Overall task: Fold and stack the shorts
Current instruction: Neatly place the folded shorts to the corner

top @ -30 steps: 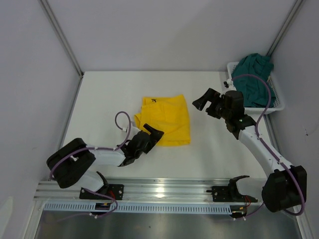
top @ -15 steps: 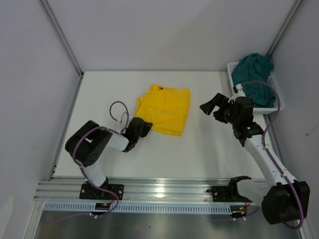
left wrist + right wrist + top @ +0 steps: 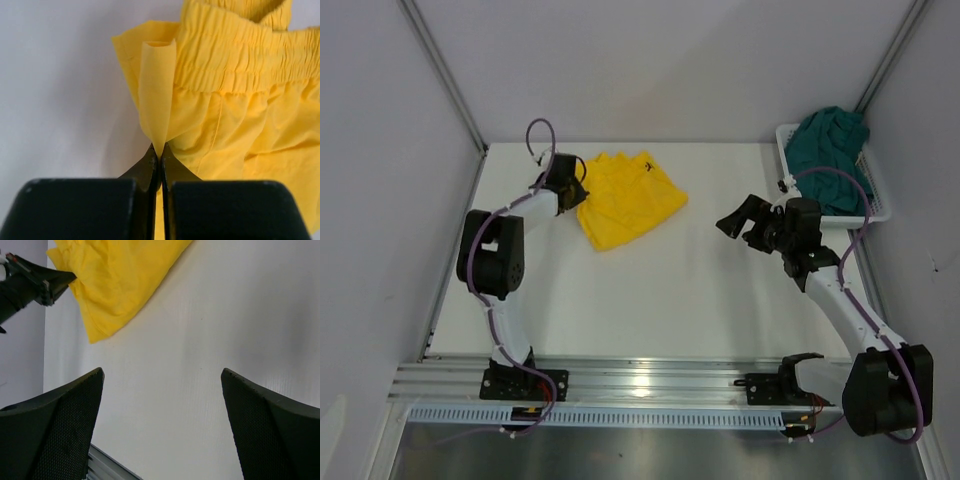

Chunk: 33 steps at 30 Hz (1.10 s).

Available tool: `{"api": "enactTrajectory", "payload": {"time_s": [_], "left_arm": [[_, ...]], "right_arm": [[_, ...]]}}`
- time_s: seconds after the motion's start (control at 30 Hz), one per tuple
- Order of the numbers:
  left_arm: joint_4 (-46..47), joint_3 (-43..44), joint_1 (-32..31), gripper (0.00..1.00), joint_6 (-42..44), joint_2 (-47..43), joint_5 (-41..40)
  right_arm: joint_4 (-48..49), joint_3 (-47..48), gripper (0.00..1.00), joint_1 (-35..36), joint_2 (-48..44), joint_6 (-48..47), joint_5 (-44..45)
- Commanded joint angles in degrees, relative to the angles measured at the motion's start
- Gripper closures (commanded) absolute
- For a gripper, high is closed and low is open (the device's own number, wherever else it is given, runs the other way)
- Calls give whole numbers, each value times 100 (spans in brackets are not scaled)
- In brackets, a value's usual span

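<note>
The yellow shorts (image 3: 628, 195) lie crumpled at the back left of the white table, waistband away from my left wrist camera. My left gripper (image 3: 574, 189) is shut on a pinched fold at their left edge; in the left wrist view the fold (image 3: 157, 95) rises from between the closed fingertips of that gripper (image 3: 160, 150). The dark teal shorts (image 3: 830, 148) are heaped in the basket at the back right. My right gripper (image 3: 741, 224) hovers open at mid right, nothing between its fingers. The right wrist view has it (image 3: 162, 371) over bare table, with the yellow shorts (image 3: 115, 275) further off.
A white mesh basket (image 3: 876, 198) stands against the right wall at the back. Grey walls close in the table on the left, back and right. An aluminium rail (image 3: 640, 380) runs along the near edge by the arm bases.
My left gripper has shut on the yellow shorts and swung from the near left to the back left, dragging them there and bunching them. The right gripper stayed open, shifting slightly.
</note>
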Motion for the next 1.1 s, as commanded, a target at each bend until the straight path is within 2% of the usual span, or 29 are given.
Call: {"api": "enactTrajectory", "payload": {"time_s": [0.0,0.07,0.1,0.17,0.27,0.53,0.63,0.67,0.73,0.83,0.87,0.9,1.0,1.07], "left_arm": [[-1666,1517,418,100,1193,587,-213],[-2402,2154,498,100,1386,1270,-186],[-2624,3036,550,100,1483,1492,-133],[-3223,3848,559,100,1642,1958,-342],[-3470,4239,621,100,1687,2188,-335],[-3242,4592,1175,100,1361,2470,606],[-3539,5223,1438,100,1379,2794,641],[-3662,5808,1473,100,1379,2909,667],[-3900,6120,1605,100,1370,3093,729],[-3683,6166,1790,98,1247,3104,816],[-3577,5974,1851,81,1212,2946,878],[-3376,5728,1851,47,1133,2849,861],[-2936,4947,1816,27,1072,2261,791],[-2864,4532,1799,20,1019,1944,764]], "right_arm": [[367,76,1,-32,223,-171,-305],[411,103,1,-40,303,-153,-402],[446,112,1,-40,382,-127,-455],[499,94,1,-40,461,-110,-552],[525,68,1,-40,488,-118,-631],[525,42,1,-40,488,-74,-780],[525,42,1,-40,505,-57,-876],[525,33,1,-40,505,-57,-894],[525,-2,1,-40,505,-39,-921],[745,-20,0,-40,541,-30,-991],[754,-20,0,-32,558,-13,-1000],[771,-29,0,-32,567,-13,-1009],[789,-46,1,-32,611,-13,-1035],[798,-46,1,-23,611,-13,-1035]]}}
